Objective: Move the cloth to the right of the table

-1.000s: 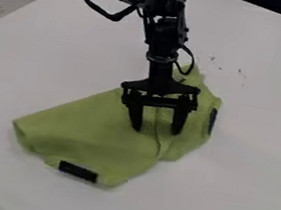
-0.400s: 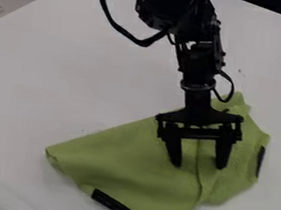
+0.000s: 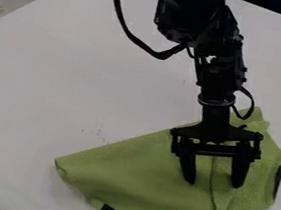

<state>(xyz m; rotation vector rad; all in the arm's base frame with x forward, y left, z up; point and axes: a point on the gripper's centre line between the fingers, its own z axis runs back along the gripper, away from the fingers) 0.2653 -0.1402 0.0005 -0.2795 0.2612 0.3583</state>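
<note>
We are resting the released claw (image 3: 212, 183) on the green cloth (image 3: 143, 183), its fingers standing apart. We are seeing the cloth lying creased toward the counter's (image 3: 38, 85) lower right.

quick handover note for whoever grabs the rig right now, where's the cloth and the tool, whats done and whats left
Tool: open, fingers spread, tips down over the cloth, seemingly touching it.
Cloth: green, spread with some folds, running to the view's bottom edge.
Done: most of the cloth lies right of the view's middle, on the table.
Left: perhaps a little more rightward, then lift the tool off; the exact goal spot can't be told.
</note>
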